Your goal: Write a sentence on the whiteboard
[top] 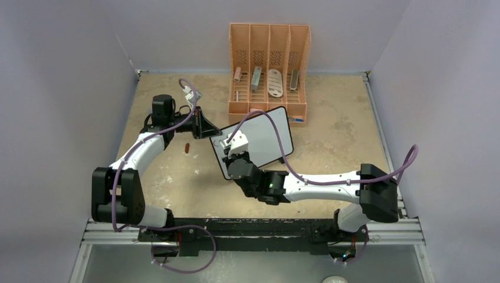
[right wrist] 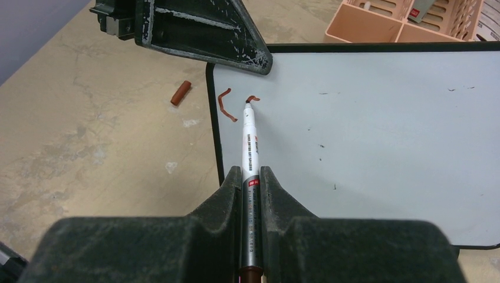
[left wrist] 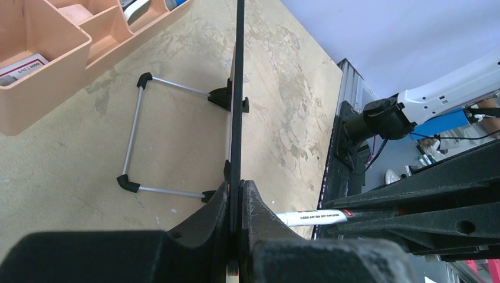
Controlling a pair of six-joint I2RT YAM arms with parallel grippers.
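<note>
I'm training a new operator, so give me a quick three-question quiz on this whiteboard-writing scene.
1. Multiple choice: what does the right claw hold? A) white-barrelled marker pen B) eraser C) ruler
2. True or false: the left claw clamps the edge of the black-framed white rectangular whiteboard.
3. How many red-brown marker strokes are on the board?
Key: 1 A; 2 true; 3 two.
</note>
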